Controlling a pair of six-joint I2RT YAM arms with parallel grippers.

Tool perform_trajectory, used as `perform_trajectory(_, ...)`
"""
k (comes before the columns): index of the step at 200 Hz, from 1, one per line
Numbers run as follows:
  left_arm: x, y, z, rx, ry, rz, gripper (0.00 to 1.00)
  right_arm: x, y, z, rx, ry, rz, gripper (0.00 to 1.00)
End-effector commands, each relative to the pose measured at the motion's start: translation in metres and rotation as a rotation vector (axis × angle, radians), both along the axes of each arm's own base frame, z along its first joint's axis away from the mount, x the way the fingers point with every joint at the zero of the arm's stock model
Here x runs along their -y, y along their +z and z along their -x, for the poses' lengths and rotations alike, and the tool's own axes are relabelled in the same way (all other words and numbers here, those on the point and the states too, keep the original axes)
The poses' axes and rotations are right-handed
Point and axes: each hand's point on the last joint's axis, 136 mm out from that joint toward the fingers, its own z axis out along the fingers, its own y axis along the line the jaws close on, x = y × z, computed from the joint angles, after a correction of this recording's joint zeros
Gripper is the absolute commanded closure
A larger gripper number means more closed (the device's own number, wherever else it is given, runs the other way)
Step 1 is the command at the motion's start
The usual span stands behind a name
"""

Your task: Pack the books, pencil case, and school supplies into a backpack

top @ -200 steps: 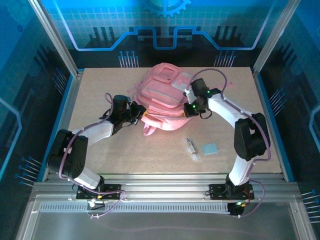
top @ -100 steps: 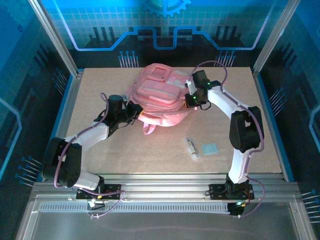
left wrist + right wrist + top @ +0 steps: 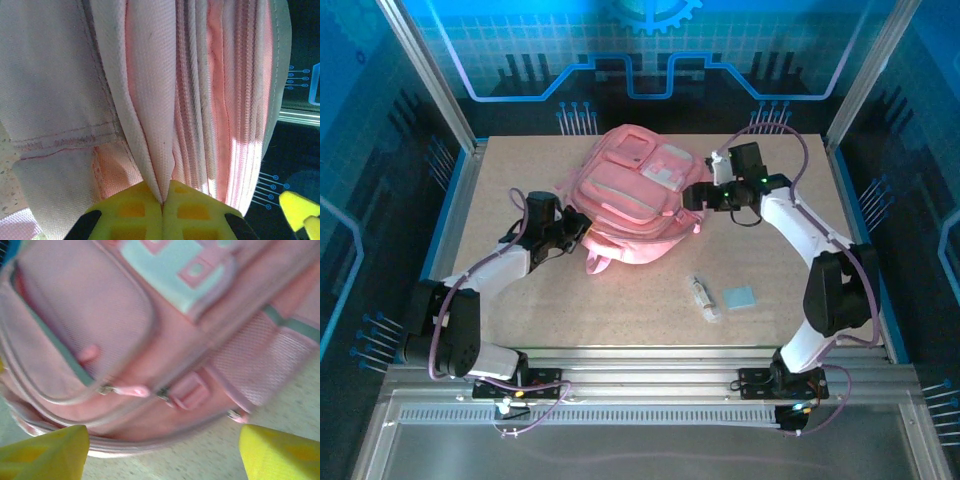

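Top external: pink backpack (image 3: 635, 190) lay far-centre on the table (image 3: 510, 300), one arm at each flank.
Near right, a whitish tube (image 3: 701, 297) and light-blue pad (image 3: 740, 297) sat side by side, well apart from it. Left gripper (image 3: 575, 228) was clamped on a fold at the backpack's left edge, yellow fingers (image 3: 135, 207) pressed together over fabric. Right gripper (image 3: 692, 197) stood just beside its right side, jaws wide apart. Backpack showed front pockets, pale patches, pink zip pulls. Right wrist picture was blurred; backpack's inside hidden.
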Motion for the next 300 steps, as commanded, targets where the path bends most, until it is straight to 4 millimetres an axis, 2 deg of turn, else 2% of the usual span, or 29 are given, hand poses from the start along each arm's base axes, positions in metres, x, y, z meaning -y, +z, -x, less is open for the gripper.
perform_trajectory(1, 0.007, 0.005, -0.002, 0.061, -0.022, -0.014, 1.0, -0.037, 0.002, -0.006, 0.018, 0.04, -0.069, 0.19)
perform_trajectory(40, 0.018, -0.005, 0.0, 0.049, -0.031, 0.006, 1.0, -0.064, -0.015, -0.025, 0.008, 0.044, -0.077, 0.18)
perform_trajectory(66, 0.027, -0.007, 0.0, 0.053, -0.048, 0.01, 1.0, -0.081, -0.028, -0.024, -0.039, 0.076, -0.099, 0.18)
perform_trajectory(100, 0.04, -0.008, -0.005, 0.067, -0.064, 0.018, 1.0, -0.102, -0.04, 0.008, -0.099, 0.121, -0.103, 0.18)
perform_trajectory(147, 0.054, -0.017, -0.011, 0.052, -0.088, 0.023, 1.0, -0.133, -0.032, 0.072, -0.149, 0.195, -0.128, 0.22)
perform_trajectory(176, 0.051, -0.018, -0.009, 0.054, -0.099, -0.015, 1.0, -0.129, -0.032, 0.086, -0.182, 0.183, -0.118, 0.24)
perform_trajectory(214, 0.032, -0.003, 0.003, 0.075, -0.146, -0.208, 1.0, -0.085, -0.028, 0.064, -0.136, 0.067, -0.008, 0.24)
perform_trajectory(242, 0.024, 0.026, 0.013, 0.149, -0.223, -0.358, 0.78, -0.051, -0.019, 0.035, -0.094, -0.045, 0.027, 0.24)
perform_trajectory(258, 0.033, 0.042, 0.018, 0.192, -0.307, -0.436, 0.65, -0.04, -0.019, 0.016, -0.094, -0.092, 0.013, 0.25)
perform_trajectory(271, 0.044, 0.051, 0.021, 0.216, -0.376, -0.493, 0.58, -0.037, -0.021, 0.001, -0.105, -0.114, -0.014, 0.32)
perform_trajectory(300, 0.078, 0.058, 0.022, 0.263, -0.494, -0.52, 0.54, -0.047, -0.03, -0.027, -0.129, -0.132, -0.084, 0.53)
